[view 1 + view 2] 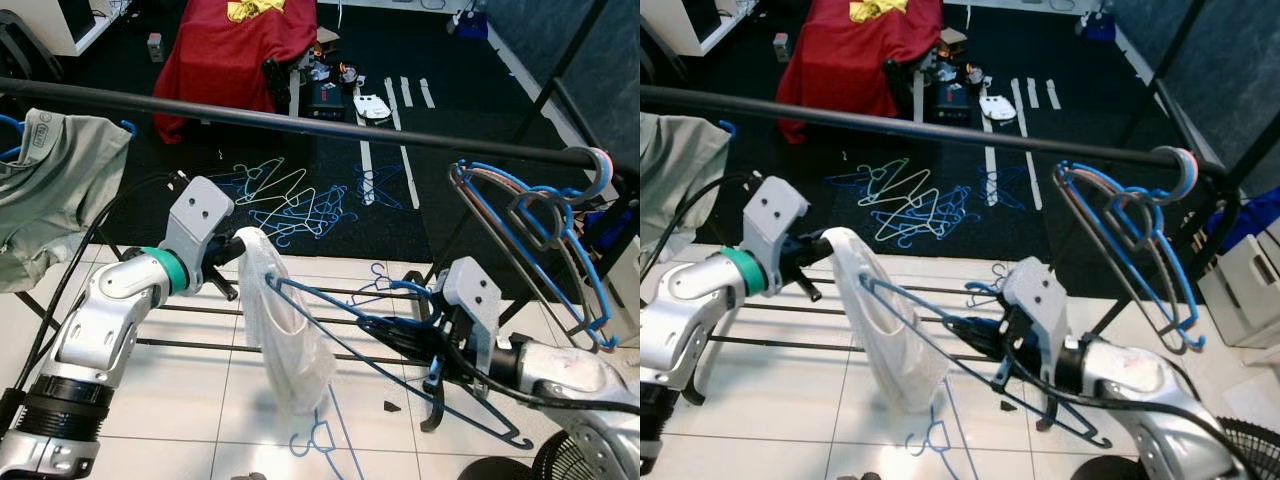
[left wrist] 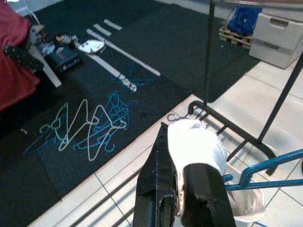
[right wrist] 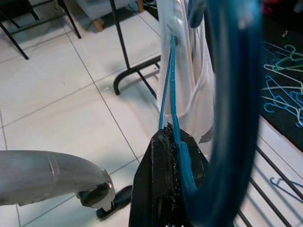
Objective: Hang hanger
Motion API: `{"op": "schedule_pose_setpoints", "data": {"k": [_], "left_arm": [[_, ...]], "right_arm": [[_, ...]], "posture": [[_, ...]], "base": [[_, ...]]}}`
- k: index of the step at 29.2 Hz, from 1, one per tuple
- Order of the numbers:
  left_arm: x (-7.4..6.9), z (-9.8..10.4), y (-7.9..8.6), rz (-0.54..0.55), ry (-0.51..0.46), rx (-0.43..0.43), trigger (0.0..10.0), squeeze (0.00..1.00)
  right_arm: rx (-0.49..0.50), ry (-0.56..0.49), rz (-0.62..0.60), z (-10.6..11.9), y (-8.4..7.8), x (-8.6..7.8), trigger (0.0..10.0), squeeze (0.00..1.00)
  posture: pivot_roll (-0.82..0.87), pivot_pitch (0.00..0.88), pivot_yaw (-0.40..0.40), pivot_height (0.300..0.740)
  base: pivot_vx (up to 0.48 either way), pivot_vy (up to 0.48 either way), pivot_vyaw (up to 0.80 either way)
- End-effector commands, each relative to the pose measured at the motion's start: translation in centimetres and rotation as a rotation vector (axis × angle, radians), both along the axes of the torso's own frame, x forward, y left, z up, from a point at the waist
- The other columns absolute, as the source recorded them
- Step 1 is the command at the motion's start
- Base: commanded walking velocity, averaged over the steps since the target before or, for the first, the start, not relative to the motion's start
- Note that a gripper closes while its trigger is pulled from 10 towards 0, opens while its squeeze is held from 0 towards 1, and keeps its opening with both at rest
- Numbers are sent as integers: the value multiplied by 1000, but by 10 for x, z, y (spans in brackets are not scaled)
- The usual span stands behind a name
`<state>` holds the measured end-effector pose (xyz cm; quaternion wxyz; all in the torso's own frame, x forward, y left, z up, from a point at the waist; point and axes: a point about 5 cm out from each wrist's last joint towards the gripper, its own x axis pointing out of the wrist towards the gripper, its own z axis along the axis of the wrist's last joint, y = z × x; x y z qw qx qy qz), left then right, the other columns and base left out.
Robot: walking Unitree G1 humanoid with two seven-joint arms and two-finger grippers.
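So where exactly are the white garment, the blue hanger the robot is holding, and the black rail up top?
white garment (image 1: 290, 345), left eye view, on the hanging cloth's middle.
blue hanger (image 1: 345, 318), left eye view, on its upper arm running toward the right gripper.
black rail (image 1: 300, 118), left eye view, on the bar's middle stretch.

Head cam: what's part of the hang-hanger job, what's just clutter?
Job:
- blue hanger, held by right gripper
- white garment, pinched by left gripper
- rail

Clutter:
- hangers on the carpet
- red cloth
- grey shirt on the rail
- hangers at the rail's end
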<state>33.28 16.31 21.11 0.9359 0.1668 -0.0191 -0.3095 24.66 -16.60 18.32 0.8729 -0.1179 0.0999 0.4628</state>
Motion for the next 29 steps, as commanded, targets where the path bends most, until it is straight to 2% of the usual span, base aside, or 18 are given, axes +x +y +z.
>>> {"op": "schedule_pose_setpoints", "data": {"k": [1,5,12,15,21,22,29], "left_arm": [[-3,-1,0,-11,4,6,10000,0],[-3,-5,3,-1,11,14,10000,0],[-10,-9,-3,-57,27,29,10000,0],[-14,-5,-11,-87,24,15,10000,0],[-14,-3,-12,-94,20,8,10000,0],[-15,1,-13,-100,13,5,10000,0],[-16,3,-15,-107,7,-1,10000,0]], "right_arm": [[-14,0,-5,-2,-3,-1,10000,0],[-12,-4,2,2,-5,-3,10000,0],[-29,-14,-12,3,-12,-4,10000,0],[-14,-25,-10,3,-7,1,10000,0],[-1,-30,6,3,-2,3,10000,0],[11,-33,19,3,5,5,10000,0],[19,-34,30,2,9,7,10000,0]], "posture": [[-41,125,54,740],[-45,130,54,740],[-45,137,56,740],[-37,136,56,740],[-35,135,56,740],[-28,135,55,740],[-26,134,53,740]], "base": [[0,0,0],[0,0,0],[0,0,0],[0,0,0],[0,0,0],[0,0,0],[0,0,0]]}}
